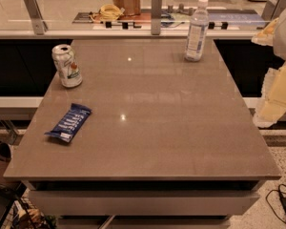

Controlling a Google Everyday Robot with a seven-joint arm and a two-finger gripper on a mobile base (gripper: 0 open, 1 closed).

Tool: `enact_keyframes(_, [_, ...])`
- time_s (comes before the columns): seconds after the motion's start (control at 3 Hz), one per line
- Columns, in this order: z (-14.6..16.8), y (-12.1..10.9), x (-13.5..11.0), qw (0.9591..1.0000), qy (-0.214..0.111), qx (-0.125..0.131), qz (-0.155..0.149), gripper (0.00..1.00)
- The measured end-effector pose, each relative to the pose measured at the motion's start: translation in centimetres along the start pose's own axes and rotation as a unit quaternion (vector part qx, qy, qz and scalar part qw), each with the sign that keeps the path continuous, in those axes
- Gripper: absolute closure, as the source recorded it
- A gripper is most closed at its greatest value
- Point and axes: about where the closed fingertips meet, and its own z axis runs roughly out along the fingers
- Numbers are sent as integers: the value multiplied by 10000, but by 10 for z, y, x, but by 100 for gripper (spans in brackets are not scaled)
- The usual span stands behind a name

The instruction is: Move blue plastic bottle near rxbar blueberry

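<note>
The blue plastic bottle [197,30], clear with a white cap and a white-and-bluish label, stands upright at the far right corner of the grey table [157,128]. The rxbar blueberry [69,122], a flat dark blue wrapper with white lettering, lies near the table's left edge, closer to the front. My arm and gripper [271,104] hang pale and yellowish off the table's right side, well apart from the bottle and far from the bar.
A short green-and-white soda can [66,66] stands upright at the far left, behind the bar. A glass-railed counter [133,13] with cables and a basket runs behind the table. Cables [283,202] lie on the floor at the front right.
</note>
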Motion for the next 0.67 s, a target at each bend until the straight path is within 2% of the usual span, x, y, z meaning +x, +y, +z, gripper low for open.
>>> enact_keyframes(0.33, [-1, -2, 0, 10000, -20, 23, 3, 0])
enact_keyframes(0.67, [-1, -18, 3, 9995, -159, 175, 218, 0])
